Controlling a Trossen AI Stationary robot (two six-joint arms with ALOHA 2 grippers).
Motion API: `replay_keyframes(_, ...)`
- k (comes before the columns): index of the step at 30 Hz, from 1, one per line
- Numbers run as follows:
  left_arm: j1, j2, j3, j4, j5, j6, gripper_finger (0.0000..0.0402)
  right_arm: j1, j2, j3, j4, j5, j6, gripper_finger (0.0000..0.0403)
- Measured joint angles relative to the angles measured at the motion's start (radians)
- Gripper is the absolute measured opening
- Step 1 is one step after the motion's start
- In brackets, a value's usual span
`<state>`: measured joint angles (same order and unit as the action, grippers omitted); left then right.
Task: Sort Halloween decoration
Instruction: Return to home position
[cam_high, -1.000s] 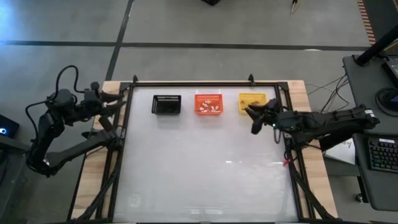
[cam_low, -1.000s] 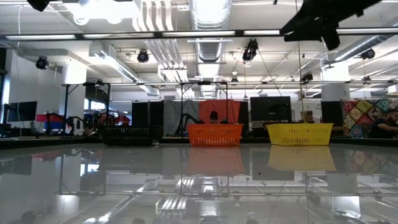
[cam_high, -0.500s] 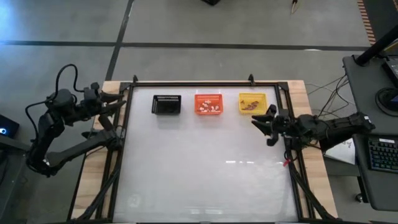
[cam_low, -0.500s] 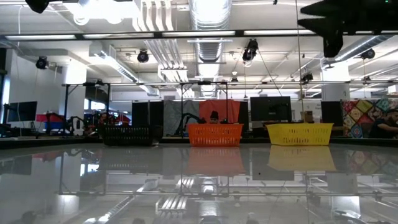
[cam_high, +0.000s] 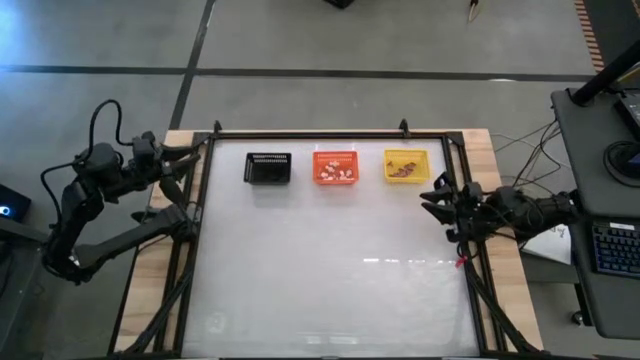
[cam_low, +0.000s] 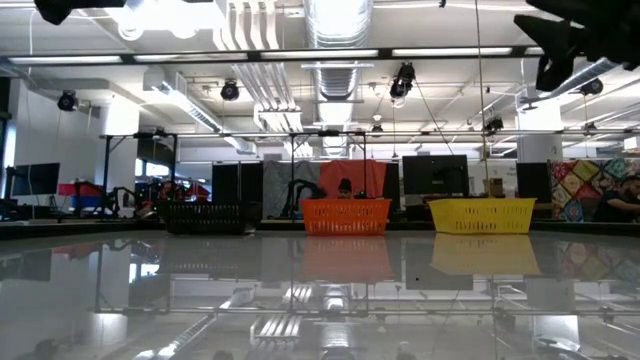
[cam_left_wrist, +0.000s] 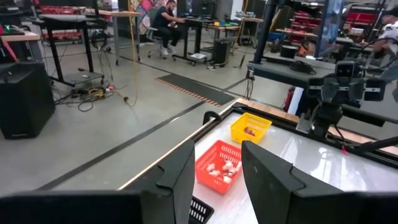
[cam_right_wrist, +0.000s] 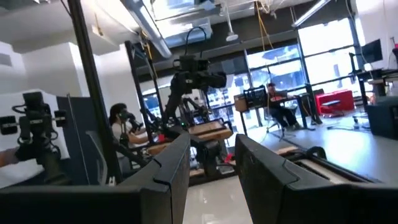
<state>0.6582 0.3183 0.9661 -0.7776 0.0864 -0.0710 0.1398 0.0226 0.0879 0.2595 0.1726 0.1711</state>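
Note:
Three small baskets stand in a row along the table's far edge: black (cam_high: 268, 168), orange (cam_high: 336, 167) and yellow (cam_high: 406, 166). White decoration bits (cam_high: 341, 174) lie in the orange basket, and brownish pieces (cam_high: 402, 171) lie in the yellow one. What the black basket holds does not show. My left gripper (cam_high: 192, 161) hovers open over the table's far left corner, its fingers (cam_left_wrist: 180, 180) bare and pointing toward the baskets. My right gripper (cam_high: 432, 197) hangs open at the table's right edge, near side of the yellow basket, with nothing between its fingers (cam_right_wrist: 168, 171).
A dark frame rail (cam_high: 330, 134) runs round the glossy white tabletop (cam_high: 320, 270). A desk with a keyboard (cam_high: 612, 245) stands beyond the right edge. People sit at desks in the room behind (cam_left_wrist: 166, 22).
My right gripper has drawn back from over the yellow basket toward the table's right edge and a little toward the near side, tipping its fingers up. It has stayed open. The baskets have not moved.

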Motion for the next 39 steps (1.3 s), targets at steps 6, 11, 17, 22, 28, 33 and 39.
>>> replay_keyframes(6, 0.000, 0.000, 0.000, 0.000, 0.000, -0.036, 0.0115, 0.000, -0.016, -0.036, -0.017, 0.002, 0.005, 0.0118)
replay_keyframes(11, 0.000, 0.001, 0.000, 0.000, 0.000, -0.048, 0.0115, 0.000, -0.017, -0.058, -0.058, 0.007, 0.012, 0.0118)
replay_keyframes(17, 0.000, 0.001, 0.000, -0.001, 0.000, -0.073, 0.0115, -0.001, -0.022, -0.058, -0.212, 0.065, 0.070, 0.0118)
replay_keyframes(22, 0.000, 0.001, 0.000, -0.001, 0.000, -0.073, 0.0115, 0.000, -0.021, -0.057, -0.261, 0.062, 0.062, 0.0118)
replay_keyframes(28, 0.000, 0.001, -0.009, -0.002, 0.000, -0.074, 0.0115, 0.000, -0.001, -0.057, -0.265, 0.051, 0.000, 0.0118)
replay_keyframes(33, 0.000, 0.001, -0.018, -0.001, 0.000, -0.114, 0.0115, 0.000, 0.024, -0.057, -0.274, -0.012, 0.048, 0.0118)
replay_keyframes(39, 0.000, 0.001, -0.035, -0.001, 0.001, -0.131, 0.0115, 0.000, 0.031, -0.057, -0.277, -0.016, 0.080, 0.0118)
